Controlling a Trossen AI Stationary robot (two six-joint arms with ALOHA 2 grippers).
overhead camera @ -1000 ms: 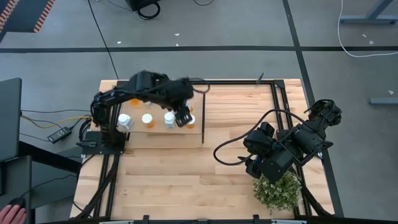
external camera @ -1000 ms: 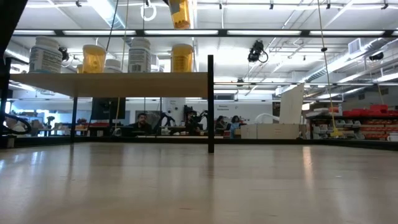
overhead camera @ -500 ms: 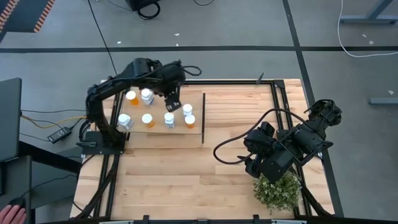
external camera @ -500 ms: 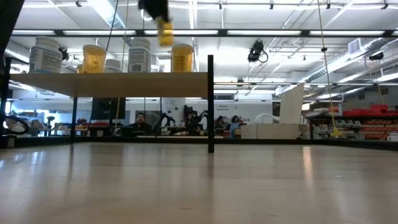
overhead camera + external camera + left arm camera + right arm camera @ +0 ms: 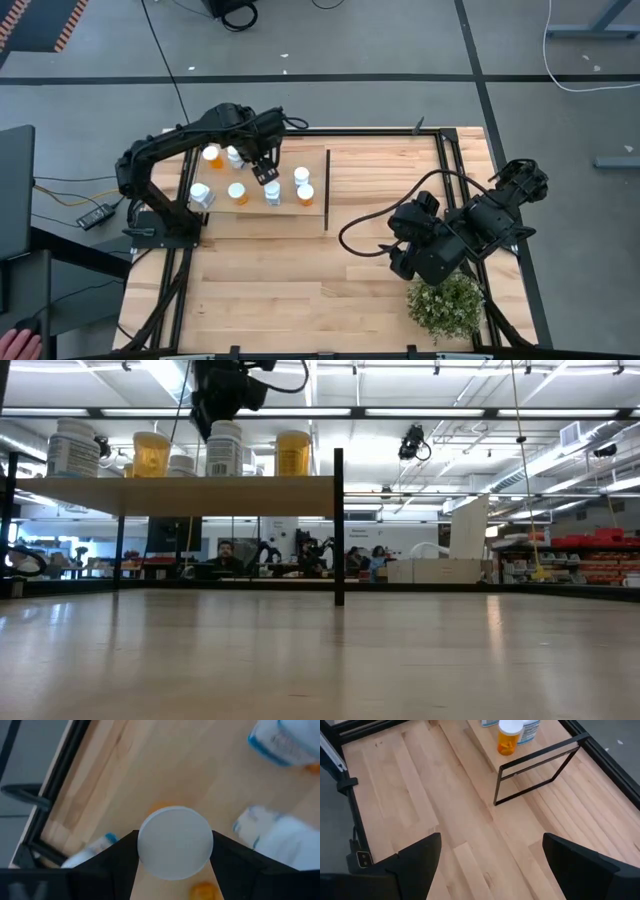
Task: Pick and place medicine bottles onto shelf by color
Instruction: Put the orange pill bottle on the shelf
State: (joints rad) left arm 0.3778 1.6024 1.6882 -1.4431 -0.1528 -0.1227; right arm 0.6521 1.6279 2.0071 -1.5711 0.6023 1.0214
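Above the shelf [image 5: 255, 215], the left gripper [image 5: 175, 851] clamps an orange bottle [image 5: 175, 842] upright, white cap up, long axis vertical, while the right gripper [image 5: 490, 855] waits wide open beside the plant [image 5: 445, 307].

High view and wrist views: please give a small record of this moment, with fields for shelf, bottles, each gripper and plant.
shelf: light-wood panel at the table's left, black divider on its right edge
bottles on shelf: seven show, orange and white, white caps
left gripper: over the shelf, shut on orange bottle
right gripper: open, holds nothing, over bare table
plant: near the table's right front
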